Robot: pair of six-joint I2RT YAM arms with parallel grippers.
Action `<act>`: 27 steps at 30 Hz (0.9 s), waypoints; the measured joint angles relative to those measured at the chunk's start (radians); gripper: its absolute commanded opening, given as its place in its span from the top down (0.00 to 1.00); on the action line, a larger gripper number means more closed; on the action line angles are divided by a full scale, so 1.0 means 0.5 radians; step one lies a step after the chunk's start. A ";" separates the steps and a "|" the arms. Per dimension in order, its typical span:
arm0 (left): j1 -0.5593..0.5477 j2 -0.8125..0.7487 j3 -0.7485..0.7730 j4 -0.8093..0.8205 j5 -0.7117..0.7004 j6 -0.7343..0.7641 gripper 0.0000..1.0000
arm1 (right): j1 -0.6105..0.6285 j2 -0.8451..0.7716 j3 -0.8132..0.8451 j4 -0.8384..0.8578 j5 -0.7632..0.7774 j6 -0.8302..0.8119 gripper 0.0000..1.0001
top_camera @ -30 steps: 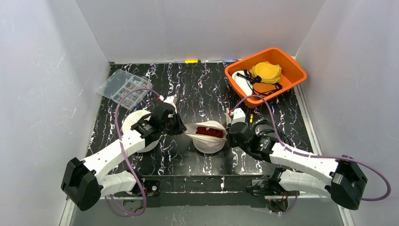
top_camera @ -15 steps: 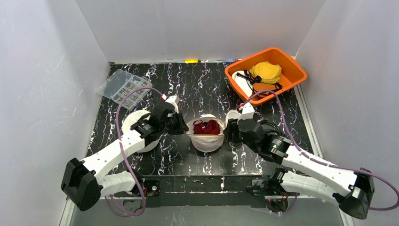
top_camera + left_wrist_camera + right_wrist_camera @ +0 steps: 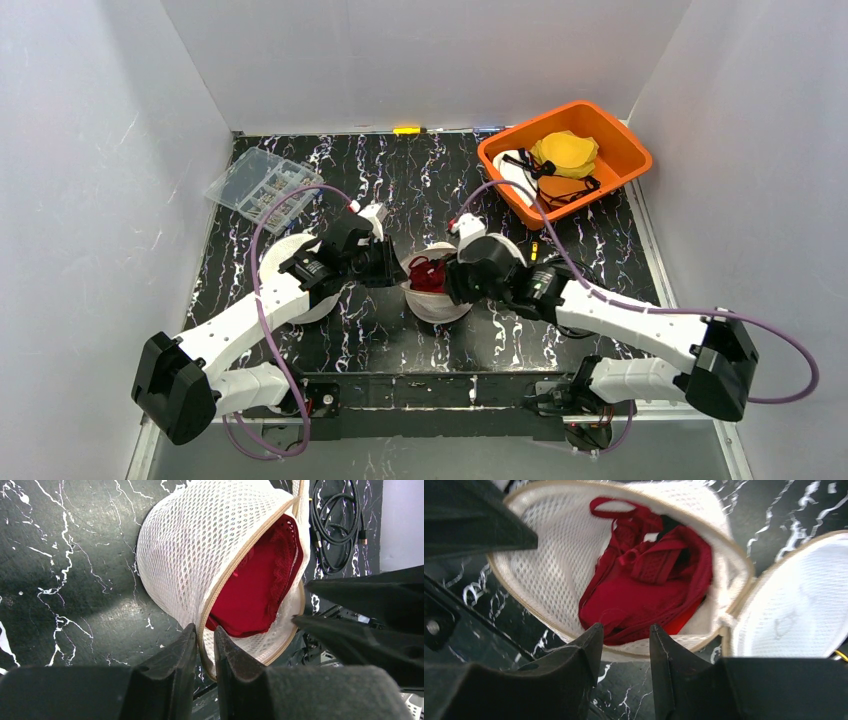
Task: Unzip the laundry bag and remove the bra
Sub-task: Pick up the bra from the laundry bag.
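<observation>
Black marbled tabletop point(image 3: 440, 185), white walls on three sides. We note both arms reaching from the near edge to mid-table, where the white mesh laundry bag point(image 3: 437, 302) sits between them, unzipped, with its round lid flap point(image 3: 789, 605) folded out to one side. The red bra point(image 3: 644, 585) lies bunched inside the bag, lace and straps showing at the mouth.

Left gripper point(image 3: 204, 632): narrow gap, and the bag's beige zip rim runs between the fingers; we cannot tell whether it is clamped. Right gripper point(image 3: 625, 630): jaws partly apart at the bag's rim, just over the bra, holding nothing.

A white round mesh piece point(image 3: 280, 262) lies under the left forearm. A black cable coil point(image 3: 335, 525) lies just beside the bag. Farther back, we see a clear compartment box point(image 3: 262, 183) at far left. An orange bin point(image 3: 618, 150) at far right holds yellow, orange and white garments.
</observation>
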 measured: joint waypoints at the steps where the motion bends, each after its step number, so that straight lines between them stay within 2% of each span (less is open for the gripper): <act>1: 0.000 0.000 0.000 -0.005 0.008 0.003 0.79 | 0.028 0.043 0.000 -0.002 0.000 -0.016 0.54; 8: 0.000 0.002 0.000 -0.014 0.080 0.024 0.72 | 0.255 0.108 -0.003 -0.063 0.017 -0.104 0.56; 11: 0.000 0.011 0.000 -0.010 0.111 0.027 0.72 | 0.291 0.070 -0.053 -0.076 0.030 -0.105 0.55; 14: 0.000 0.047 0.000 0.005 0.142 0.029 0.83 | 0.305 0.009 -0.128 -0.097 0.030 -0.102 0.51; 18: 0.000 0.104 -0.007 0.027 0.172 0.040 0.97 | 0.311 -0.031 -0.143 -0.135 0.091 -0.064 0.36; 23: 0.000 0.113 -0.040 0.041 0.176 0.060 1.00 | 0.314 -0.278 -0.135 -0.099 0.329 0.051 0.25; 27: 0.000 0.113 -0.040 0.053 0.179 0.063 1.00 | 0.296 -0.253 -0.007 -0.070 0.463 0.114 0.25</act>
